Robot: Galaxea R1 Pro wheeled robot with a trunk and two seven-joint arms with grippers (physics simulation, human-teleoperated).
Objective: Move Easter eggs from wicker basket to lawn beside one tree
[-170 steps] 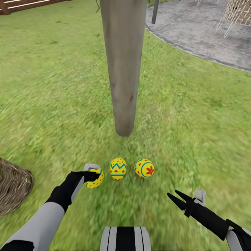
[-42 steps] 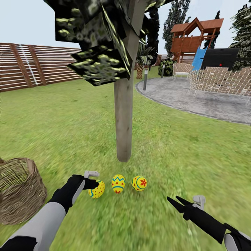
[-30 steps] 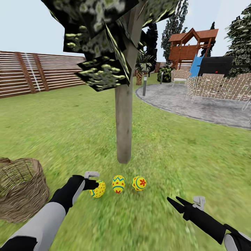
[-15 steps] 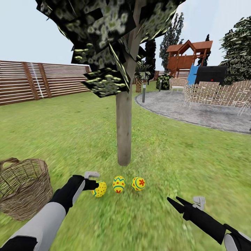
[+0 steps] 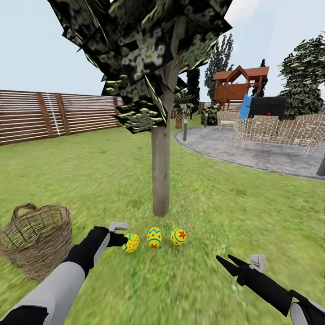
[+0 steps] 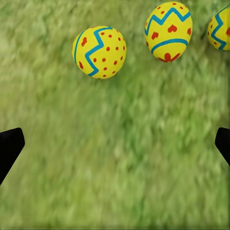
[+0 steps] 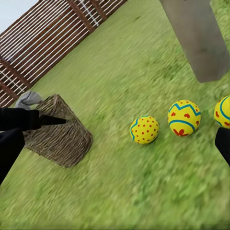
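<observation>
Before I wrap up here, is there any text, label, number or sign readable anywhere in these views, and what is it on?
None: no words, numbers or signs can be read in any view.
The Easter eggs carry only painted zigzags, dots, hearts and a flower, no lettering.
The wicker basket, tree and fence are unmarked.
The black box on the patio shows a red dot, too small to read.

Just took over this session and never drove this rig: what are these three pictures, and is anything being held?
The big picture comes from the robot's head, looking over both arms. The left gripper is open beside three Easter eggs lying in a row on the lawn at the foot of the tree. The right gripper is open over grass, holding nothing. The wicker basket stands on the robot's left; I see no eggs in it. The other two pictures come from cameras near each gripper: the left one looks down at the eggs, the right one takes in eggs, basket and trunk.
</observation>
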